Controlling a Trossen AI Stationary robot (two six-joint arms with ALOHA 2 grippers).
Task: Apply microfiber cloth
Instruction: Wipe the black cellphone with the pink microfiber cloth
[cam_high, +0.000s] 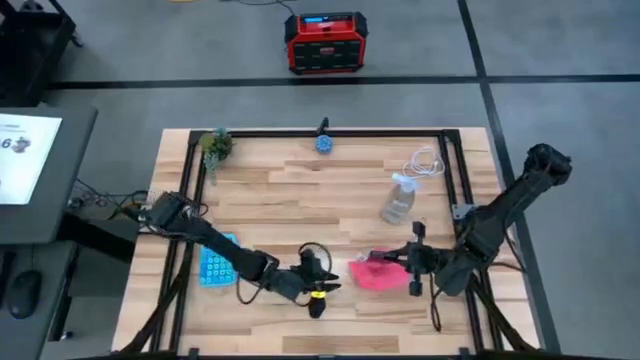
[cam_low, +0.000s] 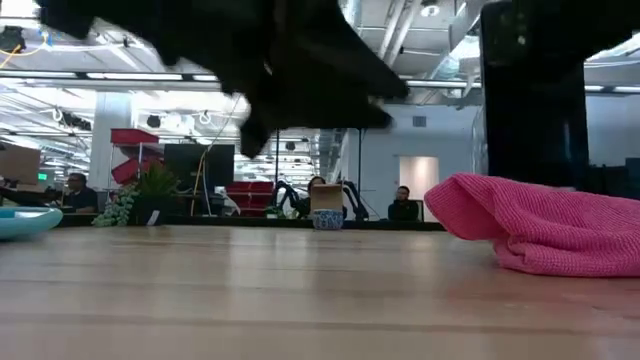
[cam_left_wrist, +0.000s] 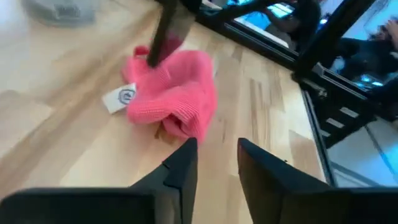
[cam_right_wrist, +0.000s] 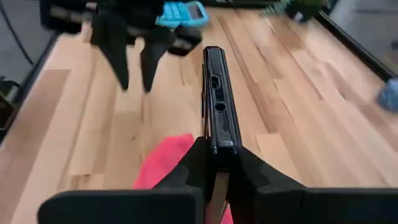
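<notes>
The crumpled microfiber cloth (cam_high: 374, 274) lies at three o'clock from the left gripper (cam_high: 318, 287), whose jaws stand spread, and directly beneath the right gripper (cam_high: 412, 262), which pinches the black phone (cam_right_wrist: 216, 99).

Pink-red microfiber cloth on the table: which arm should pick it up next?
Left, probably. The left pincer is open and empty beside the crumpled pink-red microfiber cloth; the right pincer is shut on the black phone.

The bench (cam_high: 300, 195) is a pale wood-plank top with a black frame. On it lie the crumpled microfiber cloth (cam_high: 376, 275) near the right front, a light-blue calculator (cam_high: 215, 262) at the left, a clear bottle (cam_high: 398, 198), a white cable (cam_high: 426, 163), a small plant (cam_high: 214, 146) and a blue object (cam_high: 324, 143) at the far edge.
</notes>
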